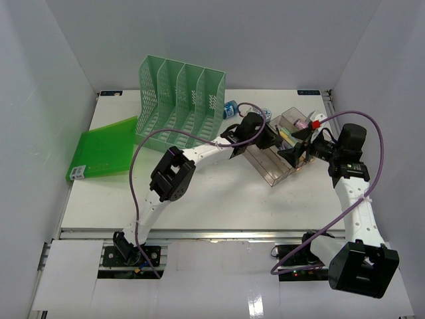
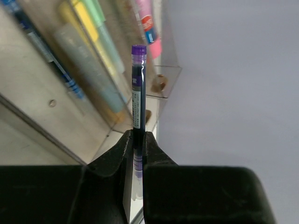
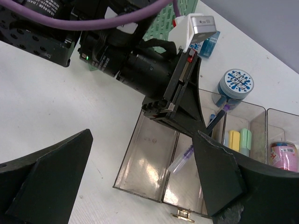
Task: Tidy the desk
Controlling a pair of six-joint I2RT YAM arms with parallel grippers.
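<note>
The desk is a white tabletop. A clear tiered tray lies on it right of centre. My left gripper hovers over the tray, shut on a dark pen with a purple cap. The pen slants down into a tray compartment, its clear end near the floor. Seen from the left wrist, the left gripper pinches the pen's lower barrel. My right gripper stands open beside the tray's right side. In its own view the right gripper holds nothing, with the tray between its fingers.
A green mesh file rack stands at the back left, with a green folder flat beside it. Highlighters and a pink tube fill other tray compartments. A blue-white round jar and a small blue item sit behind the tray.
</note>
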